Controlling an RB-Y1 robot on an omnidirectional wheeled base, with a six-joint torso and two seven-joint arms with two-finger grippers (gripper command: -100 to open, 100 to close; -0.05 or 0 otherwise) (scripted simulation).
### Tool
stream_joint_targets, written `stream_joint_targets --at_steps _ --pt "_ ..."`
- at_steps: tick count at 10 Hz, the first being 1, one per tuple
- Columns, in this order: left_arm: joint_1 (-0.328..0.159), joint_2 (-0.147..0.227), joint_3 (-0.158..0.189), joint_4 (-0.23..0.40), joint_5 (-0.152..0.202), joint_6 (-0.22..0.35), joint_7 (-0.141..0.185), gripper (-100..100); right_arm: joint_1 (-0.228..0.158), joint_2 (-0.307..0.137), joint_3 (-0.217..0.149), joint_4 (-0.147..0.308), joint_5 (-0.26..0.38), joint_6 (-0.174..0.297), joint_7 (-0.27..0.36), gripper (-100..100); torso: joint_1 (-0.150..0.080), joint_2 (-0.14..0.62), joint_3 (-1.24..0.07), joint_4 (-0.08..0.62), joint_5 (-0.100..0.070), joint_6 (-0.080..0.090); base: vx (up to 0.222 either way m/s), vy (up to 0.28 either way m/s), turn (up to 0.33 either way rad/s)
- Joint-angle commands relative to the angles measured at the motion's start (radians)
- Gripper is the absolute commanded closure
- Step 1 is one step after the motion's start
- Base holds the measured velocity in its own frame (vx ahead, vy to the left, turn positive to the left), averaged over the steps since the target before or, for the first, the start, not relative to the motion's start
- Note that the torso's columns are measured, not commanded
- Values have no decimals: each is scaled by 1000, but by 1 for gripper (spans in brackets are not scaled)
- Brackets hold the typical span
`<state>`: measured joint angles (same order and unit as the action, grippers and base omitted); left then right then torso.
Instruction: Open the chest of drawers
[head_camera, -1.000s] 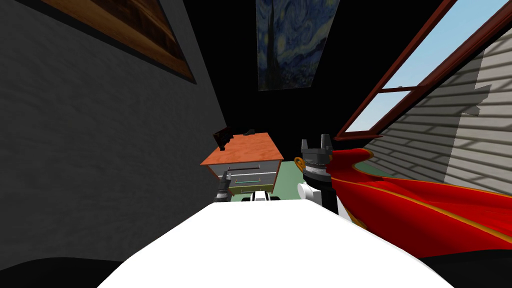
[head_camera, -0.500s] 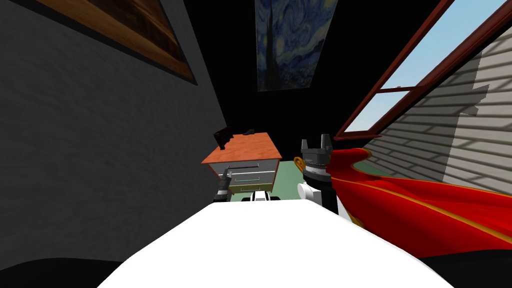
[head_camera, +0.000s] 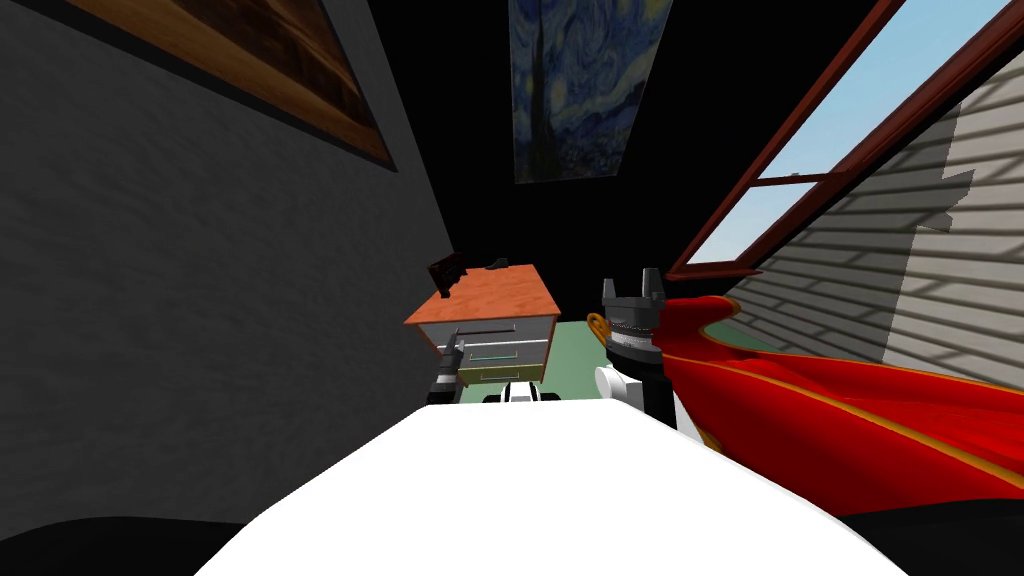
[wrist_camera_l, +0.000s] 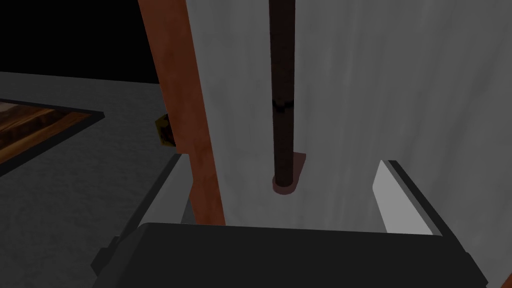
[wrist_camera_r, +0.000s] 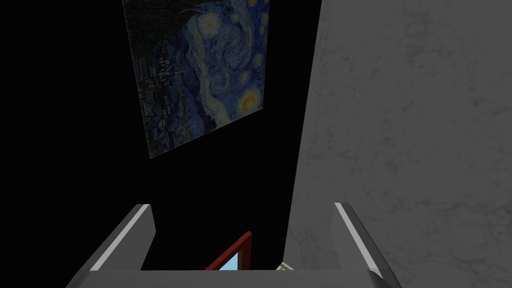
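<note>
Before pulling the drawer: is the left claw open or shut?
Open: left claw fingers stand apart, dark handle between them, untouched.

The left hand (wrist_camera_l: 282, 161) is a dark, boxy block bearing two thin, light grey blade fingers (wrist_camera_l: 400, 200) edged in black. The right hand (head_camera: 630, 284) matches it. Behind the right hand, the forearm (head_camera: 630, 335) is dark with a pale grey ribbed band, ending in a rounded white joint (head_camera: 608, 384).
</note>
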<state>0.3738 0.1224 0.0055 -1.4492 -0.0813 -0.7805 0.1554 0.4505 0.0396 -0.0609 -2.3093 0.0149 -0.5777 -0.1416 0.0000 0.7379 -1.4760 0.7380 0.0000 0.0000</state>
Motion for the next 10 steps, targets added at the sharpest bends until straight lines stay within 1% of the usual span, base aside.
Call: stream_joint_targets --at_steps 1,7,8,9,10 --pt "-6 -5 -4 -31 2 60 8 -100 0 0 0 0 0 0 0 0 0 0 0 0 0 0 -35 -21 8" --pt "-18 -27 -11 -93 8 180 26 -100 0 0 0 0 0 0 0 0 0 0 0 0 0 0 -31 -21 8" --pt "-17 -23 -10 -85 8 164 24 -100 0 0 0 0 0 0 0 0 0 0 0 0 0 0 -13 -9 2" --pt "-16 -18 -7 -118 8 199 31 -100 0 0 0 0 0 0 0 0 1 -1 0 0 0 0 39 -1 -15" --pt "-16 -16 -6 -128 9 209 33 -100 0 0 0 0 0 0 0 0 1 -3 -2 -1 0 0 71 -12 -13"
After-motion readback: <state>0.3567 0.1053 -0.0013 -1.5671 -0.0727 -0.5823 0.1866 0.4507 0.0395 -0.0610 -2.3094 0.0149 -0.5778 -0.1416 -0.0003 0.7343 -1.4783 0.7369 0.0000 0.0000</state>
